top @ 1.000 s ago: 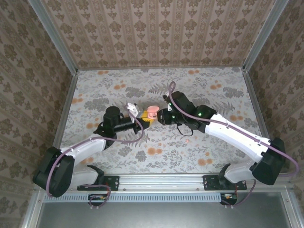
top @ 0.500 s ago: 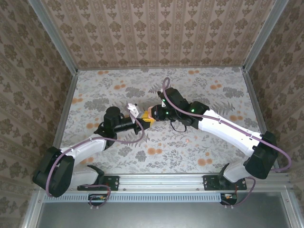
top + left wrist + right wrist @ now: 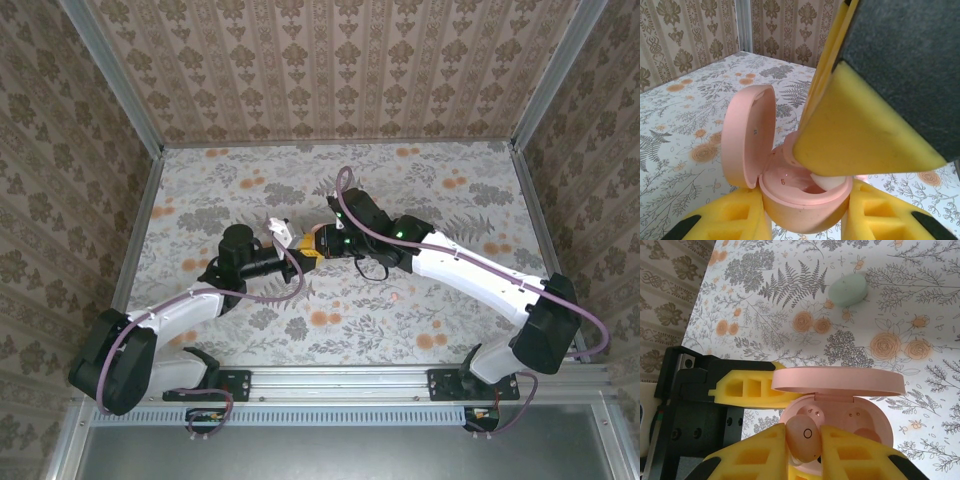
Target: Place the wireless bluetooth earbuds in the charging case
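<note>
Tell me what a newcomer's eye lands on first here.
The open pale pink rounded plastic charging case, mid-table, clamped in the yellow foam fingers of the left gripper. Over its mouth, the right gripper pinches a pale pink earbud. A mint-green oval case lies apart on the floral table.

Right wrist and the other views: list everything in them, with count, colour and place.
pink case: 1, pale pink, lid open, held in the left gripper
bud: 1, pale pink, between the right gripper's fingers, at the pink case's open well
mint case: 1, pale mint, closed, lying on the table beyond the pink case
speck: 1, pale pink, on the table by the right arm; too small to identify
table: 1, grey floral print with orange flowers
walls: 3, brown patterned, around the table
left gripper: 1, yellow pads, shut on the pink case
right gripper: 1, yellow pads, shut on the bud
</note>
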`<act>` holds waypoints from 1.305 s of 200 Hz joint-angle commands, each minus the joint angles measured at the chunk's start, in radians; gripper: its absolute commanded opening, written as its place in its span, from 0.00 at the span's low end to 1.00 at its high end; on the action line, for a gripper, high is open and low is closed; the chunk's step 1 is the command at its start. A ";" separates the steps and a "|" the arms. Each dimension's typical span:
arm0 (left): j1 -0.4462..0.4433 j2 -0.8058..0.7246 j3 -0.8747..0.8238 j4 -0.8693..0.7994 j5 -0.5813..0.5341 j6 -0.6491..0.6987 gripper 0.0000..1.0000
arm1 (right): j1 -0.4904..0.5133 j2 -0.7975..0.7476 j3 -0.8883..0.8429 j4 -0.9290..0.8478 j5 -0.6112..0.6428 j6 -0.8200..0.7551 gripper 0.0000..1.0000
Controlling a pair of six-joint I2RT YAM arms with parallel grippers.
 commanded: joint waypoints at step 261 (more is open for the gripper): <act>-0.010 -0.021 0.006 0.015 0.001 0.037 0.18 | 0.026 -0.077 0.025 -0.005 0.035 0.029 0.37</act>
